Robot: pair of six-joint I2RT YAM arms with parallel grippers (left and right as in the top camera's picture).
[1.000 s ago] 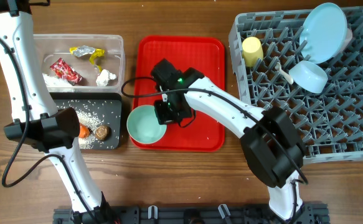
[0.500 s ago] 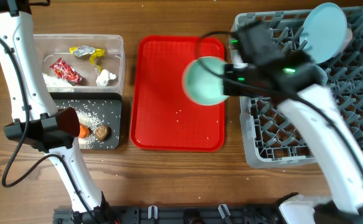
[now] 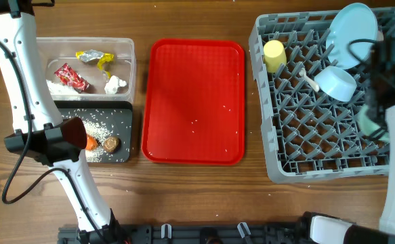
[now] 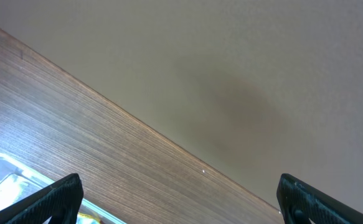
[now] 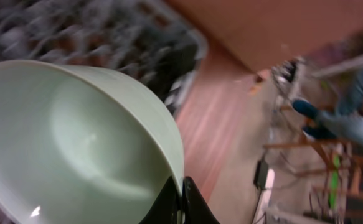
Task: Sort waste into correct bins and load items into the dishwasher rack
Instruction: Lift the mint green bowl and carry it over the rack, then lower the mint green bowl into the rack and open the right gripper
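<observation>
**Right gripper pinches mint bowl above the rack**

Right gripper (image 5: 180,198) has its dark fingers pressed together on the rim of the mint bowl (image 5: 75,137). The bowl is pale green, smooth and glossy, tilted with its hollow towards the wrist camera. From overhead only a sliver of it (image 3: 369,123) shows beside the arm, over the right side of the dishwasher rack (image 3: 278,135). Left gripper (image 4: 181,196) hangs with its fingers spread wide and nothing between them, above the table's far edge.

The table (image 3: 197,196) is brown wood with a straight grain. Beyond it lies a plain beige floor, and the right wrist view shows blurred furniture legs.

Print on the red wrapper (image 3: 70,76) is too small to read.

The grey rack holds a yellow cup (image 3: 274,54), a light blue plate (image 3: 351,26), a light blue bowl (image 3: 337,83) and a white spoon (image 3: 308,80). The clear tub (image 3: 126,47) holds the red wrapper, a silver-yellow wrapper (image 3: 94,58) and a tissue (image 3: 115,84). The black tray (image 3: 126,135) carries rice (image 3: 102,125), a carrot (image 3: 91,143) and a brown lump (image 3: 110,144). Between the bins and the rack lies a red tray (image 3: 194,102) with a few stray grains.
</observation>
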